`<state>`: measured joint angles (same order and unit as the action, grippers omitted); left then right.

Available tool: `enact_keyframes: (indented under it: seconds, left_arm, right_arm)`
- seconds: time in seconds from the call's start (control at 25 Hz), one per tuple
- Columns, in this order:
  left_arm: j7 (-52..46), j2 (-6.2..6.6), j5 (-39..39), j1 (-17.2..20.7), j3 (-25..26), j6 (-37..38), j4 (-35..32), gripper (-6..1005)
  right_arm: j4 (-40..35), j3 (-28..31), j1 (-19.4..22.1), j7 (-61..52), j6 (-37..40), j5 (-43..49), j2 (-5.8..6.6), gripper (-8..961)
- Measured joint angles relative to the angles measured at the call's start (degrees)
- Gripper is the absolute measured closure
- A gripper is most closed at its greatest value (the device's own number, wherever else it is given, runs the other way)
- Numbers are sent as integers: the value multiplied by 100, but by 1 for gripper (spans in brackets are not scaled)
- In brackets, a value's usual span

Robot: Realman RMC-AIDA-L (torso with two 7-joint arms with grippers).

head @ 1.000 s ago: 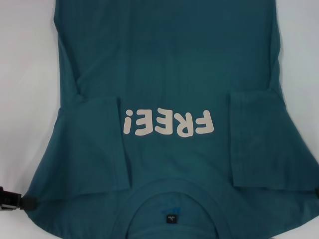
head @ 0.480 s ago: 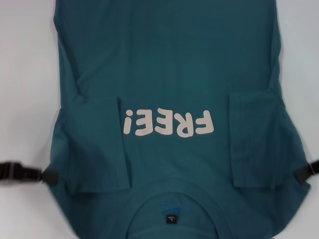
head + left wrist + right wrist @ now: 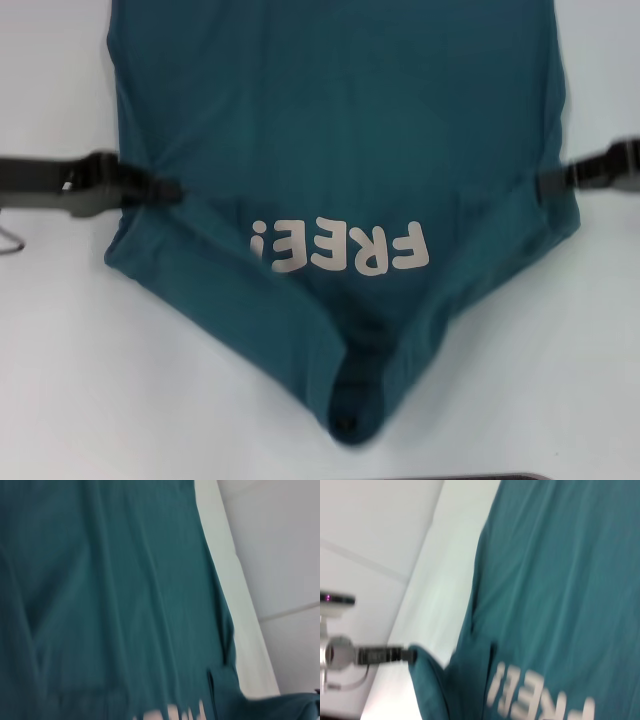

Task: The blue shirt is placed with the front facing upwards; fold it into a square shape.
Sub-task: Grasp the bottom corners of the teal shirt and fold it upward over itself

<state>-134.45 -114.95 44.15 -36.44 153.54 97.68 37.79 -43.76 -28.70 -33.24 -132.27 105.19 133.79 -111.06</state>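
1. Teal cotton, the blue shirt (image 3: pixel 340 130) is lying on the white table (image 3: pixel 60 380), collar end drooping toward 6 o'clock.
2. The left gripper (image 3: pixel 165 189) is clenching its 9 o'clock edge.
3. The right gripper (image 3: pixel 560 183) is clenching its 3 o'clock edge.

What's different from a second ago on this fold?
Both grippers have carried the shoulder end of the blue shirt away from the robot. The left gripper and right gripper now pinch the edges level with the armpits. The neck label still shows, and the lifted cloth sags to a point near the robot. The FREE lettering sits where it did, on the white table.
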Motion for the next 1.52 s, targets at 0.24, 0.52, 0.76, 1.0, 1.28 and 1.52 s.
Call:
enact_keyframes:
  seconds: [0.24,0.52,0.76,1.0,1.28,1.52]
  left_arm:
    - [-141,-123,25,-436,13,-1050,-176,989]
    - [-168,-331,173,-766,-24,-2108,-155,991]
    - [-187,-374,469,-979,-40,-2676,-169,992]
    - [-383,-313,668,-993,-90,-3179,-115,992]
    - [-372,-306,664,-1002,-239,-3567,-105,993]
    - [-375,-297,668,-1192,-661,-3916,-181,992]
  right_arm:
    - [-2,132,-45,-210,-801,-410,94,939]
    - [-8,110,-118,-296,-1744,-634,88,939]
    - [13,91,-266,-306,-2399,-638,54,939]
    - [31,130,-362,-376,-3113,-644,-1,938]
    - [54,-194,-490,-527,-3769,-601,-58,938]
    - [102,-611,-670,-706,-4111,-344,-14,938]
